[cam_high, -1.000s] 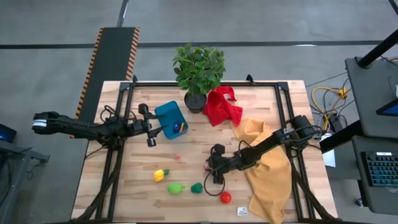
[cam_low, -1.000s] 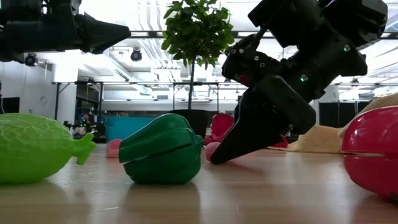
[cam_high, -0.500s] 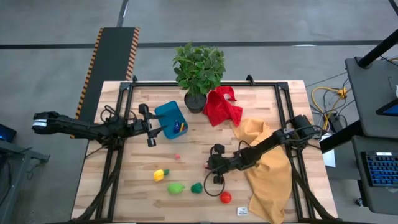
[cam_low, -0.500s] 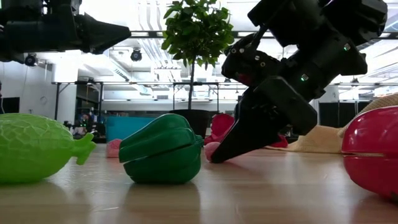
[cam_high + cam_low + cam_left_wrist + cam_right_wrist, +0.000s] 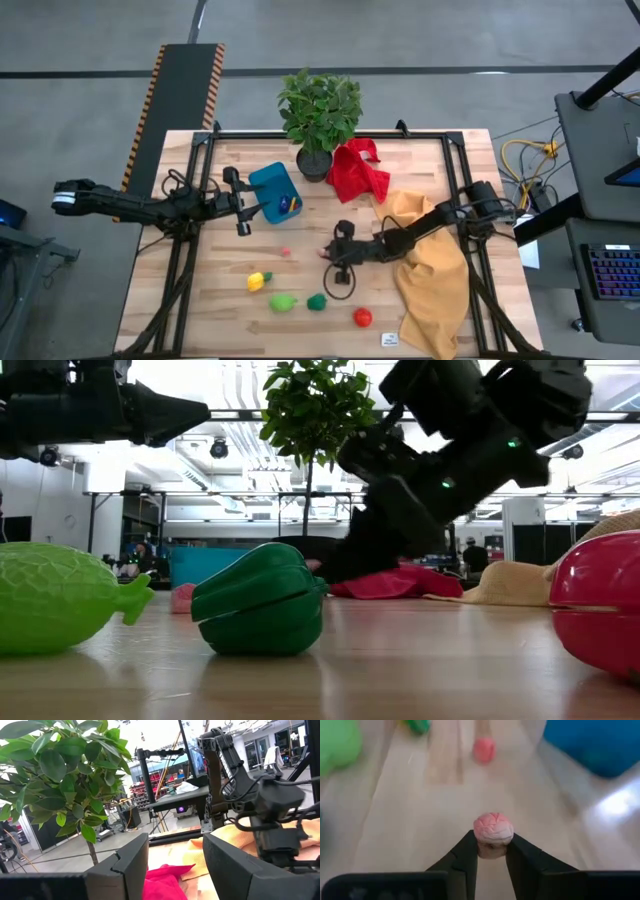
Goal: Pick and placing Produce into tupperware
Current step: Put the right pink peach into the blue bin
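Near the middle of the wooden counter [image 5: 200, 300], the right gripper [image 5: 328, 254] has its two fingers closed on a small pinkish toy fruit [image 5: 493, 828], which the right wrist view shows pinched between the finger tips and lifted off the boards. A second small pink piece [image 5: 285, 252] lies on the counter just beside it, toward the blue tub [image 5: 272, 190]. The tub sits well apart, near the black pot of the leafy plant [image 5: 319, 110], and already has a few small pieces in it, one of them yellow and one apparently dark blue, though they are too small to make out. The left gripper [image 5: 243, 202] waits next to the tub with its fingers spread and nothing between them. Along the near side of the counter lie a yellow piece [image 5: 258, 281], a light green one [image 5: 283, 301], a dark green pepper [image 5: 317, 301] and a red one [image 5: 362, 317]. A red cloth [image 5: 358, 170] lies beside the plant pot, and a tan cloth [image 5: 435, 275] spreads under the right arm.
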### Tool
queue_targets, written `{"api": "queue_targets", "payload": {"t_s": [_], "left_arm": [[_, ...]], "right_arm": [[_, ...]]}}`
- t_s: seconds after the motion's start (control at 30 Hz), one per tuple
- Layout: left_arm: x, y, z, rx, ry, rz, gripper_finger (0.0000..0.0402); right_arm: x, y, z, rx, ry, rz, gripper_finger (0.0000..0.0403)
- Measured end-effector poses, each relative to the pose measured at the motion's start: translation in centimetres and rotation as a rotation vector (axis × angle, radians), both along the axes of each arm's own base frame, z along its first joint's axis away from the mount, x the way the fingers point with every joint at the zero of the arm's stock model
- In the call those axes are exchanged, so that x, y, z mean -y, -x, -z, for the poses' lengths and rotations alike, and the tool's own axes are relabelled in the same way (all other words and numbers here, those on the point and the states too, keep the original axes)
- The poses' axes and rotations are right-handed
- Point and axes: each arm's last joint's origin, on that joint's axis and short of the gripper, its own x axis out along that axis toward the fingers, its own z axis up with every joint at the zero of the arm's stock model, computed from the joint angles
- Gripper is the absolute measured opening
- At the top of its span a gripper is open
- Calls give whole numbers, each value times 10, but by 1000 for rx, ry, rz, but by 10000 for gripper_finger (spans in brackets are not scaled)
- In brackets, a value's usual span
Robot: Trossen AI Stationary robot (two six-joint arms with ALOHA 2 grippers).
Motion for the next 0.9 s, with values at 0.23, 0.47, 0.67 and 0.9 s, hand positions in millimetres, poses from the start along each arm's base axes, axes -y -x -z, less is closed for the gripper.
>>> {"api": "queue_targets", "payload": {"t_s": [0.23, 0.47, 0.67, 0.9], "left_arm": [[0, 0, 0, 0, 0, 0, 173], [0, 0, 1, -15, 0, 0, 173], [0, 0, 2, -20, 0, 0, 173], [0, 0, 2, -20, 0, 0, 173]], "right_arm": [[26, -15, -19, 201, 27, 35, 74], [55, -23, -30, 318, 45, 104, 73], [82, -26, -34, 355, 56, 148, 73], [102, -33, -42, 406, 20, 153, 72]]}}
